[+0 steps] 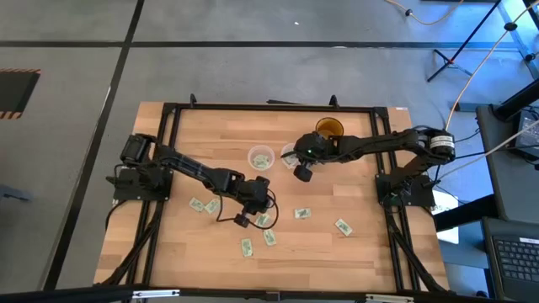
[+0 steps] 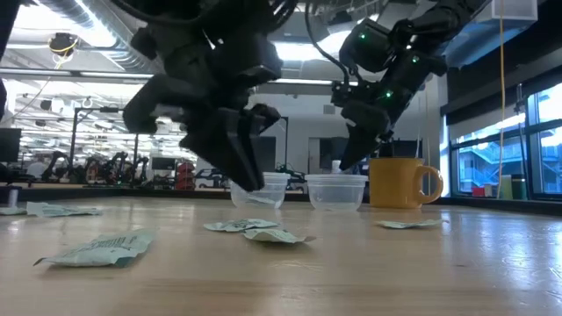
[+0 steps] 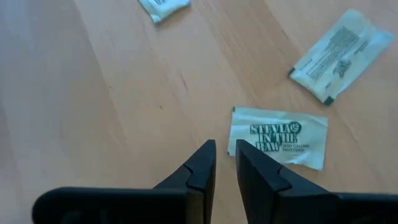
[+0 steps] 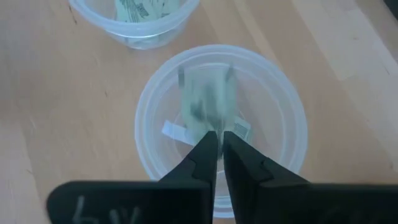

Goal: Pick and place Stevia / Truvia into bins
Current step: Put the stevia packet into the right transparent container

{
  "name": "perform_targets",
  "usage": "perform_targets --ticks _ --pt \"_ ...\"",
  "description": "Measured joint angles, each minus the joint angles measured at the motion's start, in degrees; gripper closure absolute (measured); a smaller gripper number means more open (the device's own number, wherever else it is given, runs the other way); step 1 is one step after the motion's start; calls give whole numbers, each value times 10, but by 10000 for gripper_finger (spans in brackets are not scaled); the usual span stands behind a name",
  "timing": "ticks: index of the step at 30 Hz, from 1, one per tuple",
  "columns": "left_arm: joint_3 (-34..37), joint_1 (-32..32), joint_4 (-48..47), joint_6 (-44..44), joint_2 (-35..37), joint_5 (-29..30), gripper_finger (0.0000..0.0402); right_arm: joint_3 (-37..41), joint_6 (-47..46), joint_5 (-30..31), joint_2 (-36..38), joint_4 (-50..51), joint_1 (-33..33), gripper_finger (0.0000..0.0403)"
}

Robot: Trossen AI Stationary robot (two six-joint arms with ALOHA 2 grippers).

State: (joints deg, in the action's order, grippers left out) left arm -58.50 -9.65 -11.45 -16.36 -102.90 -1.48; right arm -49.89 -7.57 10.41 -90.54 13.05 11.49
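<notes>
Above the middle of the table, my left claw (image 3: 225, 148) hangs with its tips slightly parted and nothing between them. A green-and-white sweetener packet (image 3: 278, 137) lies flat on the wood just beside the tips, printed side up; whether the tips touch it I cannot tell. A second packet (image 3: 340, 56) lies near it, and part of a third (image 3: 163, 8) shows farther off. More packets are scattered over the near half of the table (image 1: 354, 252), one (image 1: 343, 226) well apart toward the right.

My right claw (image 4: 217, 140) sits directly over the right-hand clear cup (image 4: 283, 106), fingers a narrow gap apart. A blurred packet (image 4: 205, 99) sits just beyond the tips, inside the cup's rim; I cannot tell whether the fingers touch it. The left-hand clear cup (image 4: 134, 28) stands just beside, holding packets. A yellow mug (image 2: 399, 183) stands beside the cups, toward the right.
</notes>
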Motion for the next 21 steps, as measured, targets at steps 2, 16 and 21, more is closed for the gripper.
perform_targets --ticks 2,16,21 --pt "0 -1 9 4 -12 0 337 0 -1 0 0 0 0 367" --pt "0 -5 23 7 -35 -12 323 0 -11 0 0 0 0 367" --pt "0 -9 23 8 -35 -12 337 0 -11 1 0 0 0 367"
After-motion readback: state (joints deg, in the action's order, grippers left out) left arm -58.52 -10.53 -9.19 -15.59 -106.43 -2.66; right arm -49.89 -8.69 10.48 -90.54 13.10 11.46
